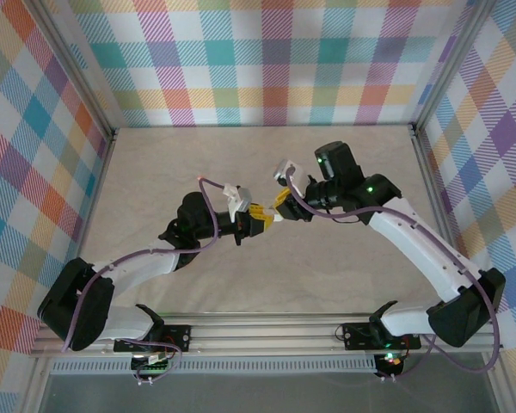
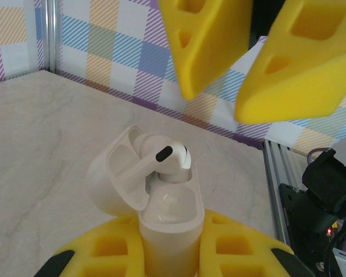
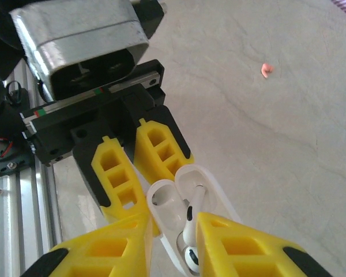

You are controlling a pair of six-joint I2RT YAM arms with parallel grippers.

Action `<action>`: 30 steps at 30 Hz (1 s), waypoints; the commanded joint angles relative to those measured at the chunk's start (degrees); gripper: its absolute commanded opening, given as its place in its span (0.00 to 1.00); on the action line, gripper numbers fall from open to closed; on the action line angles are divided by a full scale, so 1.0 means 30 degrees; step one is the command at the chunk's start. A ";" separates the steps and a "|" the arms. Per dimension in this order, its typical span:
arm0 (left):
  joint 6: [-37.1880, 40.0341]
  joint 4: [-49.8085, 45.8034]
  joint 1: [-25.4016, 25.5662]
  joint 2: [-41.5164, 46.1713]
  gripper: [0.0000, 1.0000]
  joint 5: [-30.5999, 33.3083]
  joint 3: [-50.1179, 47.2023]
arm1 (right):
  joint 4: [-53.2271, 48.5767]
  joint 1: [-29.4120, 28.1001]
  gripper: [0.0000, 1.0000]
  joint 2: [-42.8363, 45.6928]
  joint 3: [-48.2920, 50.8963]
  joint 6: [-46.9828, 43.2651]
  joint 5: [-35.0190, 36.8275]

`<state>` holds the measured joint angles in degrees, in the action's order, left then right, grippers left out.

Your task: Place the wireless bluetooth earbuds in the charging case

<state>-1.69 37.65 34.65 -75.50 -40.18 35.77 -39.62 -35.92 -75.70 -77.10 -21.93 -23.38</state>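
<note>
1. Left tool: clenched on the white charging case, which it holds upright above the surface. The lid is swung open toward 9 o'clock in the left wrist view.
2. White earbud: rests in the case mouth, tilted and standing proud. It appears not fully seated.
3. Right tool: jaws parted and empty, at 12 o'clock from the case and clear of the earbud.
4. Hazard A: an off-axis press by the right tool could wedge the earbud askew or flick it out onto the surface.
5. Hazard B: the same press could slide the case within the left tool's grip, or close the lid on the proud earbud.
6. Salmon-pink earbud: lies on the surface at 1 o'clock in the right wrist view, well apart. Being tiny, it is likely to slip when grasped.
</note>
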 commanded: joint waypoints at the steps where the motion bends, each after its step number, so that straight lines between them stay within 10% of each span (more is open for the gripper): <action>1: 0.0296 0.0861 -0.0155 -0.0202 0.00 -0.0606 0.0611 | -0.0520 -0.0184 0.26 -0.0137 -0.0652 -0.0530 0.0294; 30: -0.0035 0.0924 -0.0155 0.0056 0.00 -0.0403 0.0704 | -0.0887 -0.1174 0.17 -0.0780 -0.0286 -0.0144 0.2810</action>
<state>-1.78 37.65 34.65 -76.44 -40.47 36.49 -41.39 -39.09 -77.65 -77.28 -22.33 -15.99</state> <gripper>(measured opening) 0.175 0.175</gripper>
